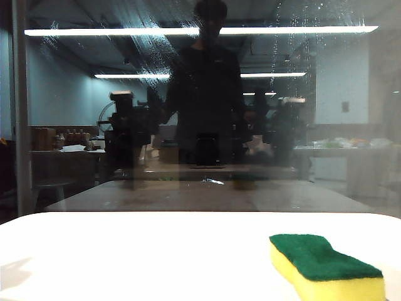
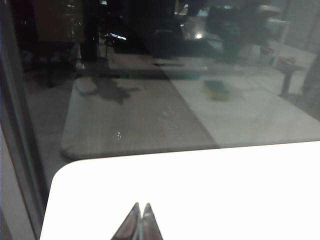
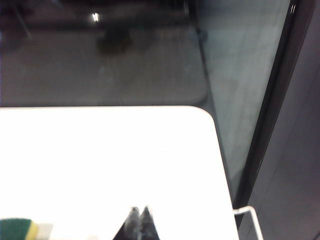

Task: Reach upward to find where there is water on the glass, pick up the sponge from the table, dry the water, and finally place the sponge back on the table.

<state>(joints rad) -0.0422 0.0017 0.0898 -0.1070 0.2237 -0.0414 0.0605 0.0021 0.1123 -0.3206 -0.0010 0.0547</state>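
You are looking across a bright white desk (image 1: 125, 251) toward the glass (image 1: 75, 125), a dark pane that is mirroring a dim room, long ceiling lights and a dark standing figure, with a dark vertical frame bar (image 1: 20, 106) running down near its left side in the exterior view. Pale streaks and specks are showing on the upper part of the pane; whether they are water you cannot tell from here. The sponge (image 1: 326, 266) is lying flat on the desk at the right of the exterior view, green scouring layer facing up over the yellow foam, apart from both arms and touched by nothing. Your left gripper (image 2: 140, 220) is hovering over bare desk near the rounded corner by the pane, its jaws pressed together and holding nothing; the left wrist view is also catching a faint reflection of the sponge in the glass. Your right gripper (image 3: 139, 220) is hovering above the desk near the opposite rounded corner, jaws likewise together and empty, with one end of the sponge (image 3: 17, 229) peeking in at the edge of the right wrist view, near the fingertips but not touching them. No container is showing on the desk.
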